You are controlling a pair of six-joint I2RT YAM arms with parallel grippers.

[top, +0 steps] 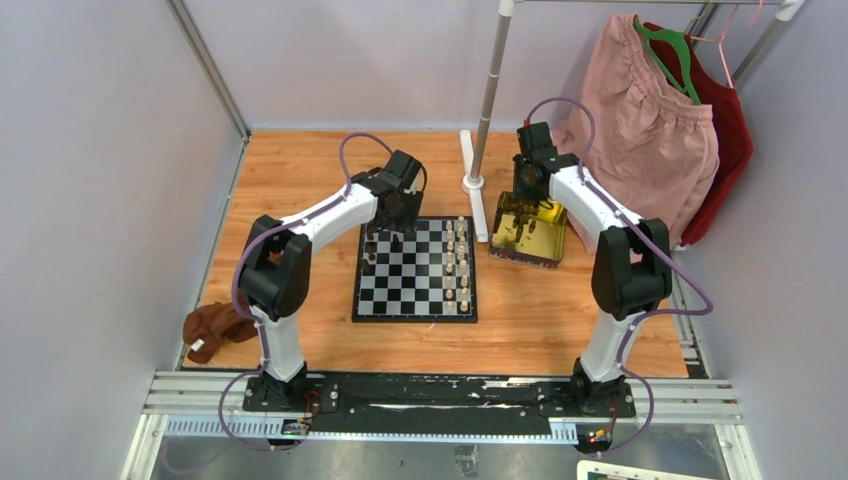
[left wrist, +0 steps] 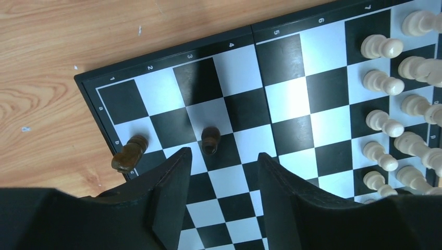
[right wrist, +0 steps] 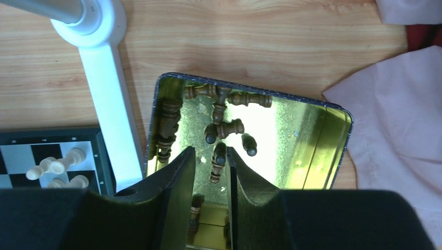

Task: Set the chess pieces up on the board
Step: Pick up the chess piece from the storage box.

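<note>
**Step in hand.** Placement of the dark set. The board (top: 400,295) lies at the middle of the counter (top: 300,180). The cream-white pieces (left wrist: 376,80) stand in two rows along its right side. Only a few dark pieces are on its left side.

**Left tool** (left wrist: 224,156). It hangs over the far-left part of the board with its jaws well apart and nothing between them. A dark pawn (left wrist: 210,139) stands upright on a square just ahead of the fingertips, clear of both. A second dark piece (left wrist: 129,154) stands at the board's left edge.

**Right tool** (right wrist: 210,156). It is well above the gold tray (right wrist: 333,140), which sits on the counter just to the right of the board. Many of the loose dark pieces (right wrist: 229,127) in the tray lie on their sides, but a few stand upright. The jaws stand narrowly apart, above the pieces, with none between them yet.

**Progress.** White appears complete. Dark is at an early stage, with most of the set in the tray.

**Next move.**
- The right tool must go down, close on a piece and lift it clear of its neighbours.
- That piece must then be upright before it goes on a free left-side square.
- The left tool should withdraw straight up so as not to topple the pawn.
</note>
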